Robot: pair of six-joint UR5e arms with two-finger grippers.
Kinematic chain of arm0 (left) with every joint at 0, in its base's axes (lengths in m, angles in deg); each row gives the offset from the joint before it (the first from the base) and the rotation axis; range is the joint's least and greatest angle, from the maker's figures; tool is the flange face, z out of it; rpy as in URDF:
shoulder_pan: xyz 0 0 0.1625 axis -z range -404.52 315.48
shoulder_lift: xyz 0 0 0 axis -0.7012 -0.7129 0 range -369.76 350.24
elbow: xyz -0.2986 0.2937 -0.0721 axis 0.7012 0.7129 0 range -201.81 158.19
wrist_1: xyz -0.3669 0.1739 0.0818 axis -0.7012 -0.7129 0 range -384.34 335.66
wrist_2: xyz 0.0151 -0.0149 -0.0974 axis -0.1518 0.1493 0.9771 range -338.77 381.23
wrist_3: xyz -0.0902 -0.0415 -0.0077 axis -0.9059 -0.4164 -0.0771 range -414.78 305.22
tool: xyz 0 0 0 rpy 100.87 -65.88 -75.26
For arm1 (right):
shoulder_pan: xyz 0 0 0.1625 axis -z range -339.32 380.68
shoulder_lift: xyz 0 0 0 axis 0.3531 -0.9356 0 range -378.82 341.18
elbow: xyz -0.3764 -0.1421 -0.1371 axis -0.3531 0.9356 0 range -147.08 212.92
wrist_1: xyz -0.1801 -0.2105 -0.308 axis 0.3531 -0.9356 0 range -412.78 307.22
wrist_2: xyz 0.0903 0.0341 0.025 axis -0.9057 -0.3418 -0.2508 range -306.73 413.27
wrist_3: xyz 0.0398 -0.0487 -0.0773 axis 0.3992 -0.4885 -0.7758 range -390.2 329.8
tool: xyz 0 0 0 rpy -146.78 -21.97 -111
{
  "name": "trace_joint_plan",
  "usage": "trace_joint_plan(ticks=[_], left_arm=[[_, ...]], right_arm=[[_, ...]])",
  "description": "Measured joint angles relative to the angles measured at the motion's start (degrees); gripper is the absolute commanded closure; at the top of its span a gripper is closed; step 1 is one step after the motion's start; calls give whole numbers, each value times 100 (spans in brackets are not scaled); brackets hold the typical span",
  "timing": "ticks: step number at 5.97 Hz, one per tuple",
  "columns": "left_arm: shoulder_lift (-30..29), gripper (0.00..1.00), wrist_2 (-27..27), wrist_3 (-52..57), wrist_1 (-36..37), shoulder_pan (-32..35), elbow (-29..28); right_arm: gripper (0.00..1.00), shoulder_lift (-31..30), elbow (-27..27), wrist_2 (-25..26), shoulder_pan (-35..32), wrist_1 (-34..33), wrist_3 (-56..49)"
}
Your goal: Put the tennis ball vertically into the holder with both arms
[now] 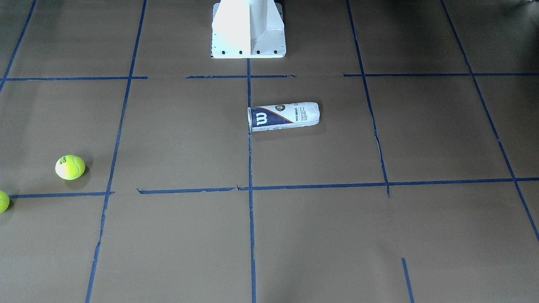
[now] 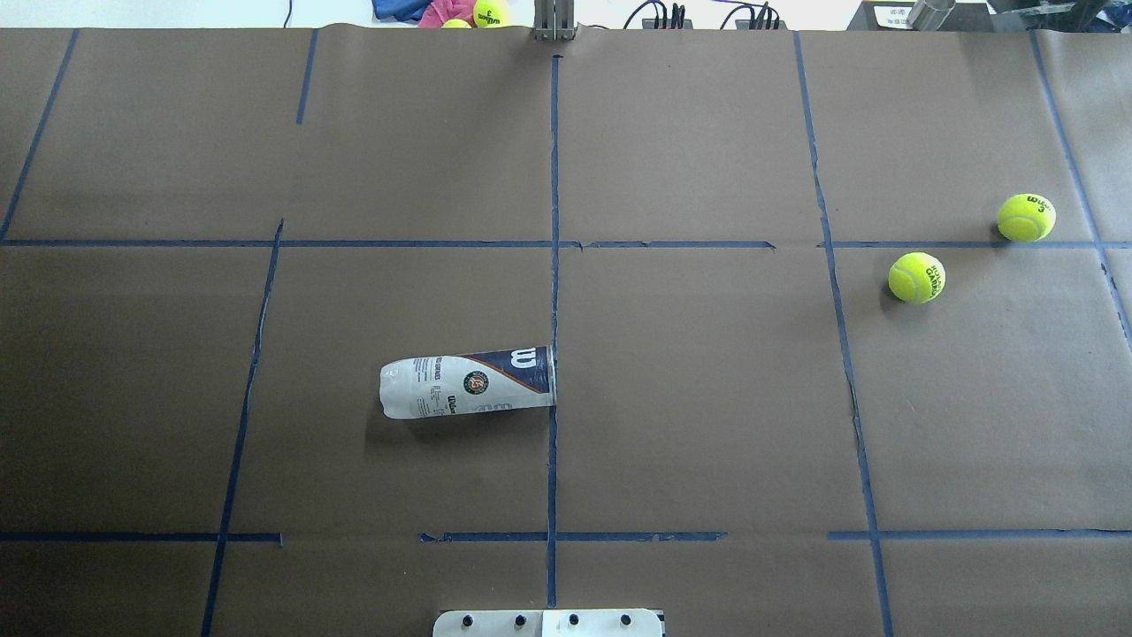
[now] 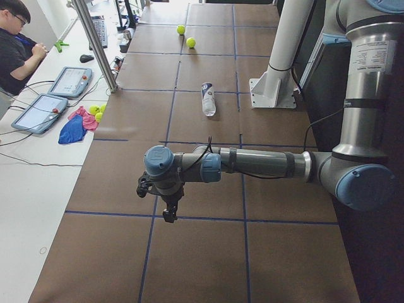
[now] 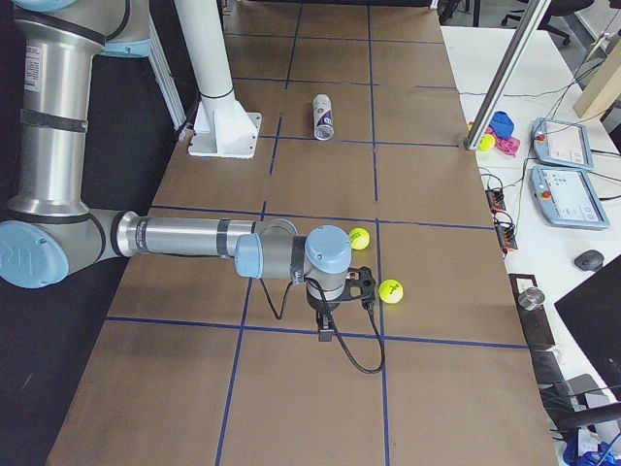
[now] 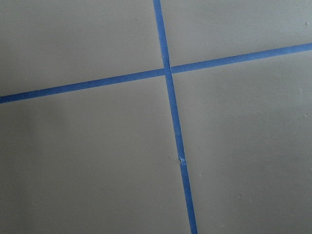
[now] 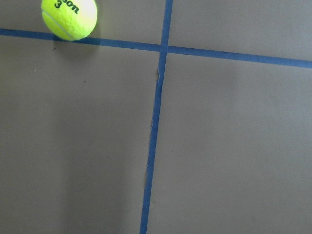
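holder (image 2: 469, 382) lying centre frame: likely light, slick, thin-walled; i'd grip mid-label gently. my left pincer (image 3: 169, 216), right pincer (image 4: 327, 336): apart or together, can't tell.

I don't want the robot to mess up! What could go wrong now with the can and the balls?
1. The holder lies on its side. It is round, so it might roll away when grabbed and stood up.
2. The nearer tennis ball and the farther tennis ball sit loose on the table. A clumsy touch could send one rolling out of reach.
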Motion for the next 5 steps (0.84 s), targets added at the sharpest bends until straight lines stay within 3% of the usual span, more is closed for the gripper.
trace_joint_plan(ticks=[3, 5], left_arm=[[8, 0, -4, -2, 0, -10, 9], [-355, 0, 21, -46, -327, -48, 10]], right_arm=[[0, 41, -20, -19, 16, -1, 7], [0, 329, 27, -46, 80, 284, 30]])
